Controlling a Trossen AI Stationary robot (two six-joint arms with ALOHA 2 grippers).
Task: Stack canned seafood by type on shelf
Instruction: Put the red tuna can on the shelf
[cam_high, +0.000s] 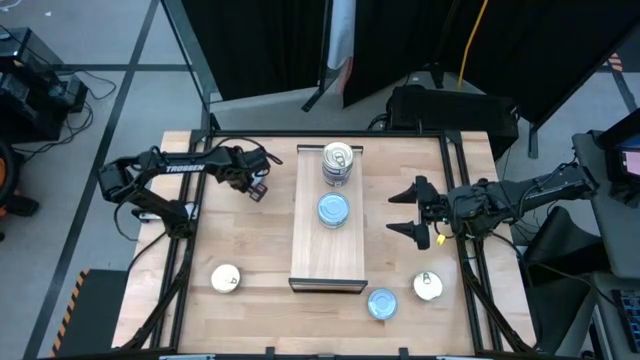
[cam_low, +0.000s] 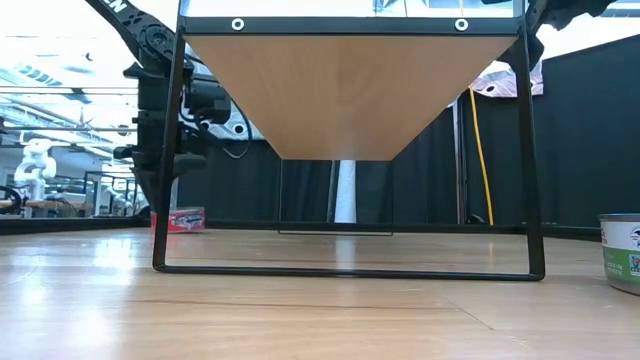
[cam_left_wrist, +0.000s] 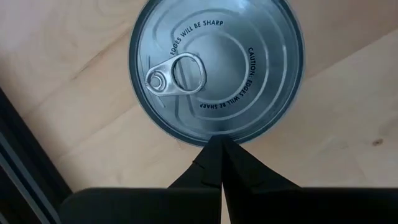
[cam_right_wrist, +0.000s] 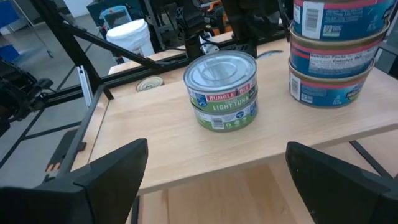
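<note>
**Two stacks up, loose tins waiting on the table**

I'm going big to small. The plank table (cam_high: 250, 215) is carrying the shelf (cam_high: 310, 240), running near to far down its middle. On it a taller stack of tins (cam_high: 338, 163) is sitting at the far end, and a shorter blue-topped stack (cam_high: 333, 210) is sitting just nearer. Loose tins are lying off the shelf: a cream-topped tin (cam_high: 226, 278) near left, a blue-topped tin (cam_high: 382, 303) beside the shelf's near right corner, and a pale tin (cam_high: 428, 286) just right of that.

My right gripper (cam_high: 414, 210) is hovering right of the shelf, fingers wide apart, holding nothing, facing the short stack. My left gripper (cam_high: 255, 188) is hanging at far left with fingers pressed together, empty, over a silver pull-tab tin (cam_left_wrist: 214, 68).

Risks, as I'm judging them: reaching in for the stacks could be clipping the taller stack and toppling it; my closed left fingers would be pushing the pull-tab tin rather than gripping it.

Writing: the short stack's label is reading "BUMBLE BEE" and "LIGHT TUNA"; the pull-tab lid is reading "CAUTION: EDGES WILL BE SHARP"; the left arm is reading "TROSSEN".
</note>
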